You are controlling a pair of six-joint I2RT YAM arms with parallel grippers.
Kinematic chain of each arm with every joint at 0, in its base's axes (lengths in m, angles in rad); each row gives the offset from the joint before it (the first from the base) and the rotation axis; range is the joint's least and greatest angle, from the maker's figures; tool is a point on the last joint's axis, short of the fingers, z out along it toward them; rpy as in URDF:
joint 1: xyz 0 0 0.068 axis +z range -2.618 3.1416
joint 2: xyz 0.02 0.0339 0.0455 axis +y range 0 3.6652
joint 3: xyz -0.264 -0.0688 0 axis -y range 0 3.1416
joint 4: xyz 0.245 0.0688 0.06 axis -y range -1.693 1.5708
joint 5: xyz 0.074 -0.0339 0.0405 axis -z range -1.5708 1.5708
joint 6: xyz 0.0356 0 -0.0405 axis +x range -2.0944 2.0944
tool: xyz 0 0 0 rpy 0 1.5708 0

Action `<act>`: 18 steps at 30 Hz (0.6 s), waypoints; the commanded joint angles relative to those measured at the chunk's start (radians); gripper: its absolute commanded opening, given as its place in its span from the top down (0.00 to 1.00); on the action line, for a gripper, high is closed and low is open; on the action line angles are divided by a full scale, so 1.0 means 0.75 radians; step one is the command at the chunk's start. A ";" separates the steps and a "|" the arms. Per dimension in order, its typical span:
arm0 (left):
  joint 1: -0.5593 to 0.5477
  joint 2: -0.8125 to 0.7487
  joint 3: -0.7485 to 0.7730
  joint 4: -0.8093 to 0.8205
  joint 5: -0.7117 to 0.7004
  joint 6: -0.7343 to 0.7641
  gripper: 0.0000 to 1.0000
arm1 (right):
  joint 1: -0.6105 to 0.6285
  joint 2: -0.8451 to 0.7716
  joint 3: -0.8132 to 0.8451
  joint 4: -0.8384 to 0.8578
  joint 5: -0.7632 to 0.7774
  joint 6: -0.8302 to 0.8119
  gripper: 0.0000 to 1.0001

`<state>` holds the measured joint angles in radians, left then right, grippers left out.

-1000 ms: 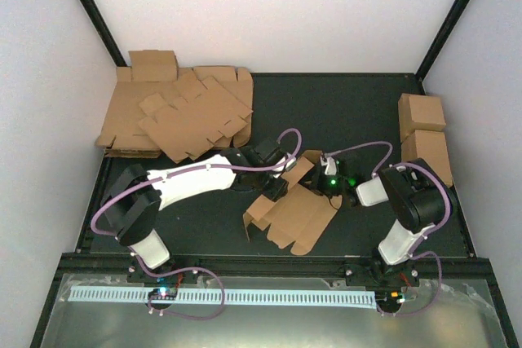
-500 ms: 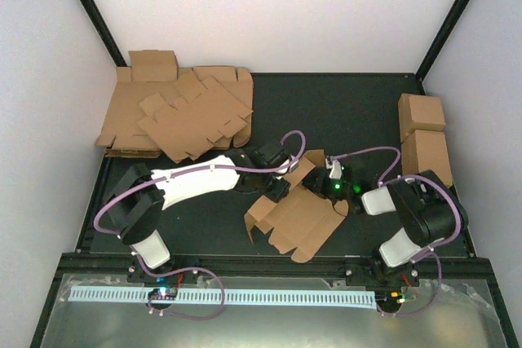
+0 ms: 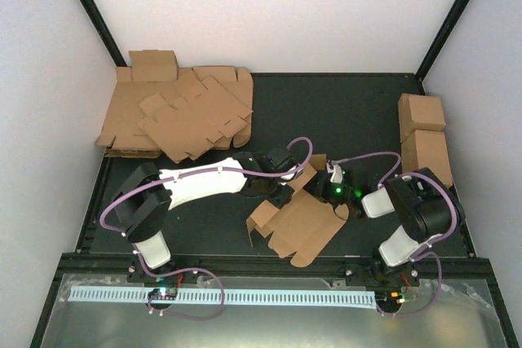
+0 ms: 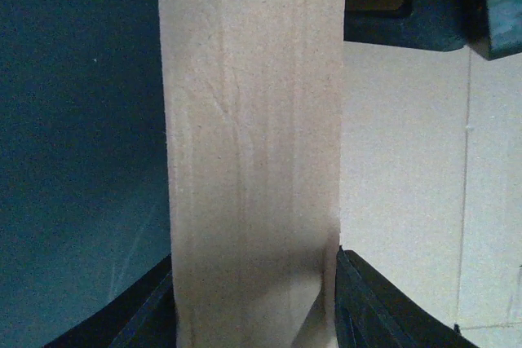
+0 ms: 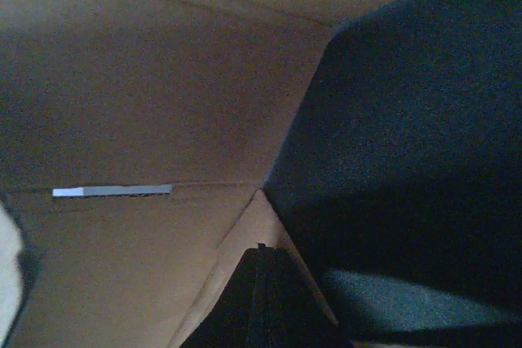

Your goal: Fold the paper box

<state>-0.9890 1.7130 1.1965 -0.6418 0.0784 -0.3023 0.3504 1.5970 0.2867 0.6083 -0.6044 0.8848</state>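
The paper box (image 3: 303,224), a brown die-cut sheet with flaps partly raised, lies on the dark mat between my arms. My left gripper (image 3: 285,187) is at its back left edge. In the left wrist view a folded upright panel of the paper box (image 4: 253,144) fills the whole gap between the left gripper's (image 4: 254,283) black fingers (image 4: 367,307), which press on its two sides. My right gripper (image 3: 333,191) is at the box's back right edge. Seen from the right wrist, the right gripper (image 5: 261,252) is shut, its tip resting on a cardboard flap (image 5: 122,266) beside the mat.
A heap of flat cardboard sheets (image 3: 179,116) fills the back left corner. Two cardboard cuboids (image 3: 422,112) (image 3: 428,152) stand along the right wall. The black frame rail (image 3: 269,262) runs just in front of the box.
The right arm moved only a little and its gripper shifted slightly nearer. The left gripper also moved slightly nearer with its panel. The box slid slightly toward the front edge.
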 commanded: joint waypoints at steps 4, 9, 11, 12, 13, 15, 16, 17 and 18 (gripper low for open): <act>-0.022 -0.021 0.033 0.057 0.156 -0.071 0.53 | 0.011 0.165 -0.075 0.191 -0.035 0.074 0.98; -0.023 -0.025 -0.007 0.103 0.183 -0.107 0.53 | 0.073 0.095 -0.079 0.059 0.105 0.065 0.98; -0.023 -0.025 -0.016 0.112 0.178 -0.116 0.53 | 0.109 0.036 -0.079 -0.023 0.189 0.058 0.98; -0.023 -0.023 -0.016 0.113 0.174 -0.119 0.53 | 0.120 0.019 -0.078 -0.044 0.212 0.058 0.98; -0.023 -0.020 -0.016 0.113 0.173 -0.120 0.53 | 0.127 0.010 -0.075 -0.069 0.233 0.060 0.98; -0.023 -0.011 -0.012 0.114 0.174 -0.124 0.53 | 0.139 -0.002 -0.073 -0.101 0.280 0.066 0.98; -0.023 -0.008 -0.009 0.114 0.175 -0.125 0.53 | 0.143 0.002 -0.077 -0.096 0.295 0.071 0.98; -0.023 -0.006 -0.007 0.114 0.175 -0.125 0.53 | 0.147 0.007 -0.084 -0.079 0.307 0.079 0.98; -0.023 -0.005 -0.003 0.112 0.171 -0.126 0.53 | 0.160 0.018 -0.089 -0.060 0.323 0.088 0.98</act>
<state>-0.9928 1.7130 1.1851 -0.6258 0.1616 -0.3813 0.4370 1.5864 0.2501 0.6792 -0.4564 0.9421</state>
